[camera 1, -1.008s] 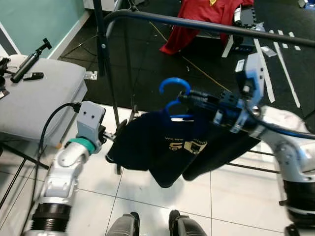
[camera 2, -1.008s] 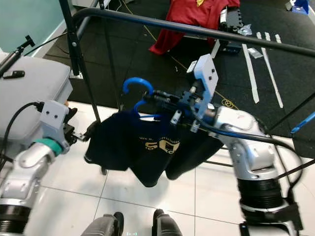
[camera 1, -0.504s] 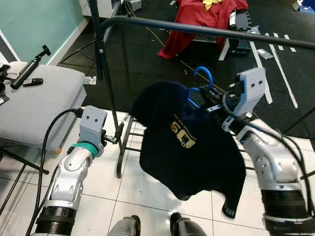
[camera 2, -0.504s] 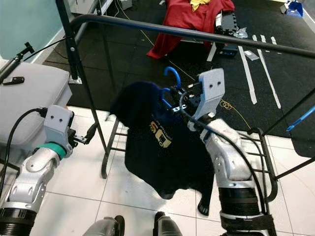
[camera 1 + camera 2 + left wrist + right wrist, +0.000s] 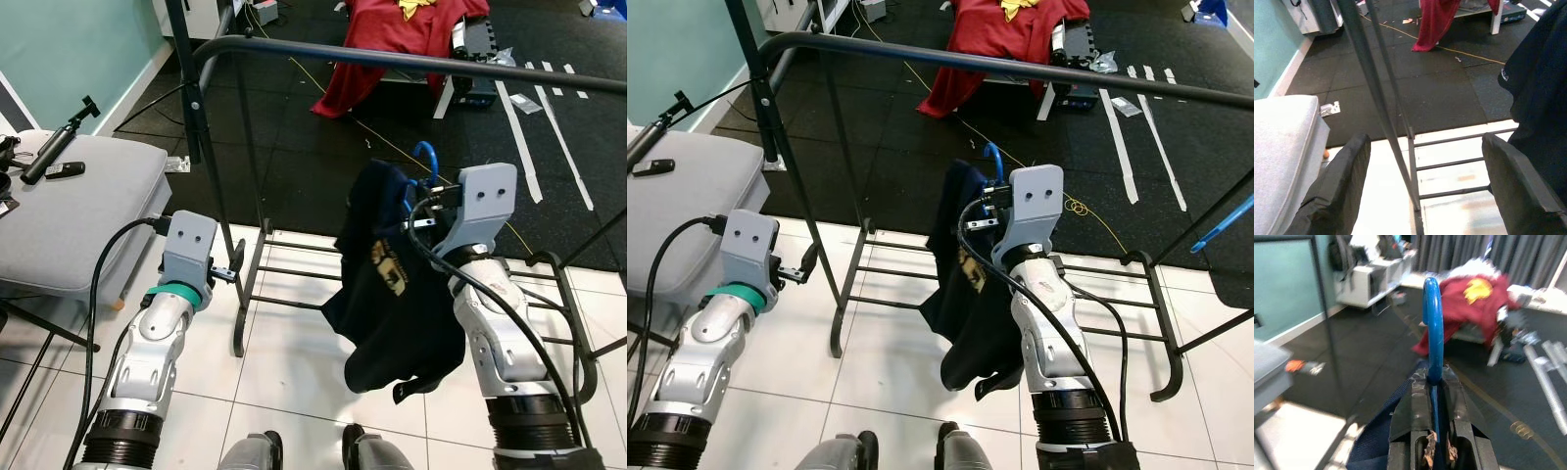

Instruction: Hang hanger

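A blue hanger (image 5: 425,157) carries a dark navy T-shirt (image 5: 397,294) with a yellow print. My right gripper (image 5: 1432,396) is shut on the hanger's neck, its hook (image 5: 1432,328) standing up between the fingers. The shirt hangs edge-on below the black rail (image 5: 411,61) of the clothes rack, short of it on my side. My left gripper (image 5: 1425,186) is open, held low beside the rack's left upright (image 5: 211,147), with nothing between its fingers (image 5: 1342,186).
A grey cushioned seat (image 5: 69,206) with a tripod (image 5: 57,142) lies at the left. A red garment (image 5: 392,39) hangs over a bench beyond the rack. The rack's foot bars (image 5: 294,274) cross the white tiles. My feet (image 5: 304,452) stand below.
My right arm swung the hanger and shirt rightward and turned them edge-on, closer to the rail. My left gripper stayed almost where it was. The camera tilted slightly.
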